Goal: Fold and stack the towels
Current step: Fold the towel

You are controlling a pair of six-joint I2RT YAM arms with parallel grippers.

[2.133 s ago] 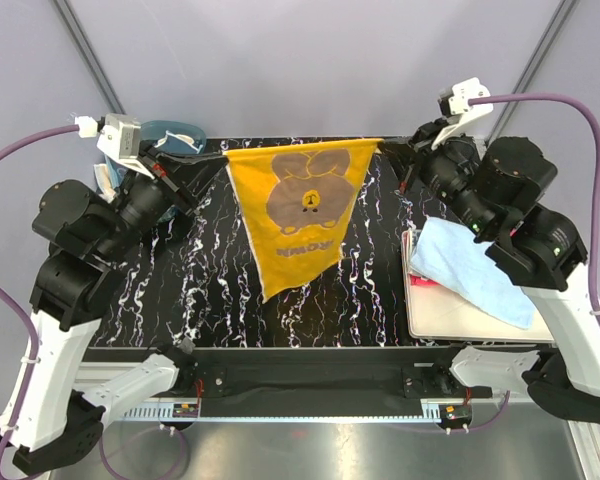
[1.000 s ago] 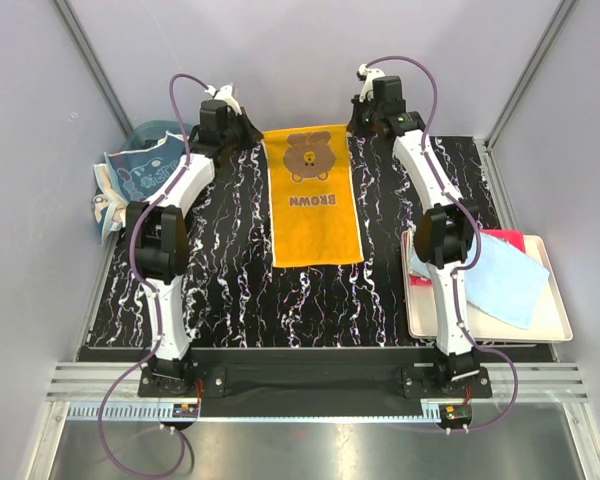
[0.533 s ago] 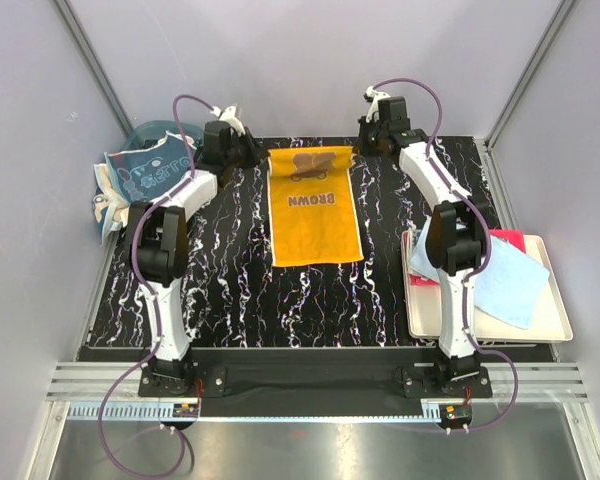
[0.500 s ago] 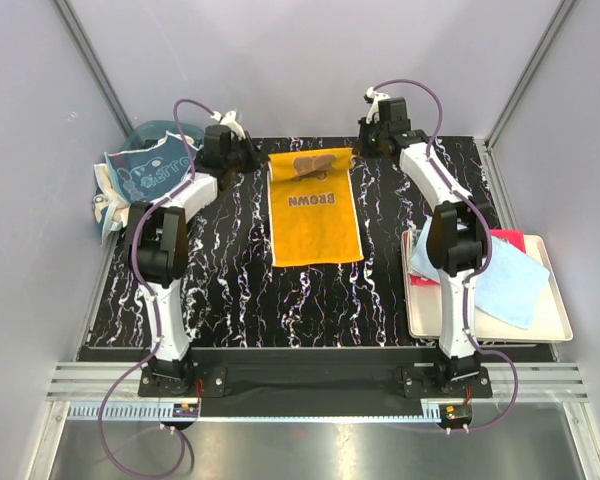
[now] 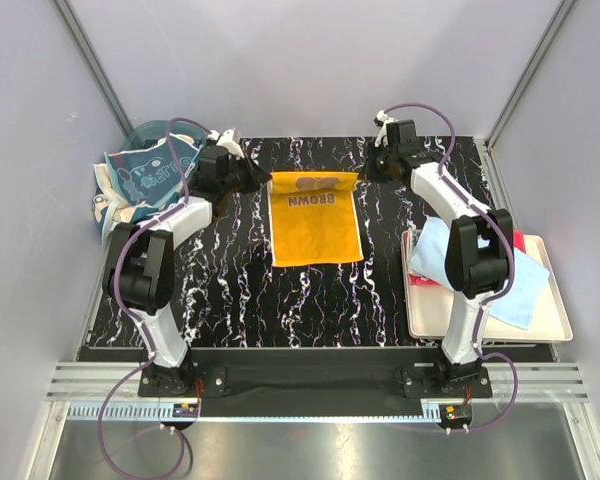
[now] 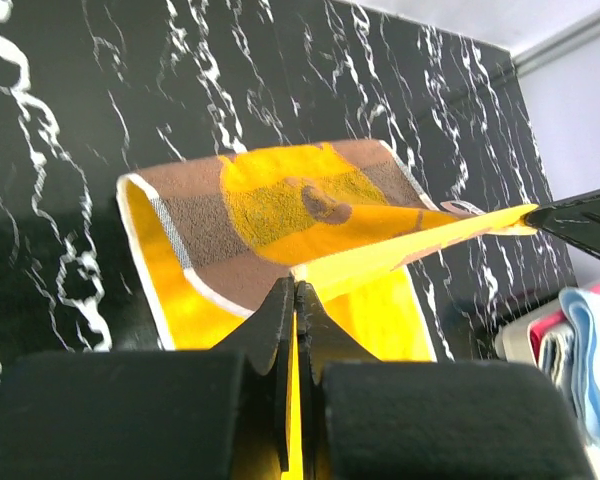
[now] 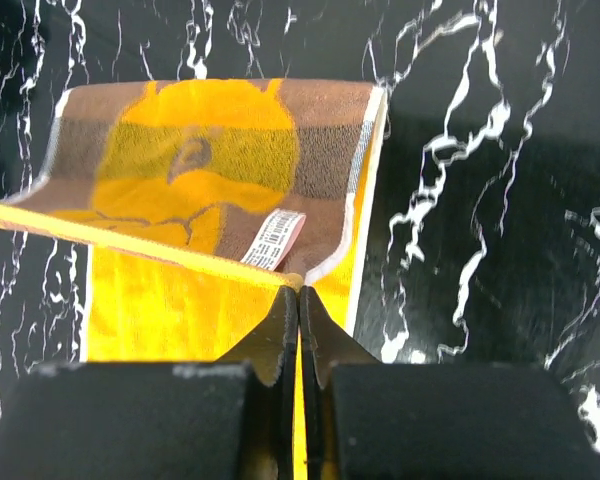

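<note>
Centred orange bear towel (image 5: 315, 225), far edge curled over; light blue towel (image 5: 515, 290) right, teal patterned towel (image 5: 145, 178) left.

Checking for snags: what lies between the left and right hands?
Only the lifted far edge of the orange towel, its corners pinched by the left hand and the right hand; the top view shows nothing else.

Both arms are extended toward the far side, elbows raised mid-scene, forearms angled inward. The left gripper (image 5: 265, 178) is held slightly left of centre and the right gripper (image 5: 367, 171) slightly right, a towel's width apart and roughly level. Both jaw pairs are pressed fully together, each pinched on 1 far corner of the orange towel (image 5: 315, 225). The 2 wrists are pitched downward.
</note>
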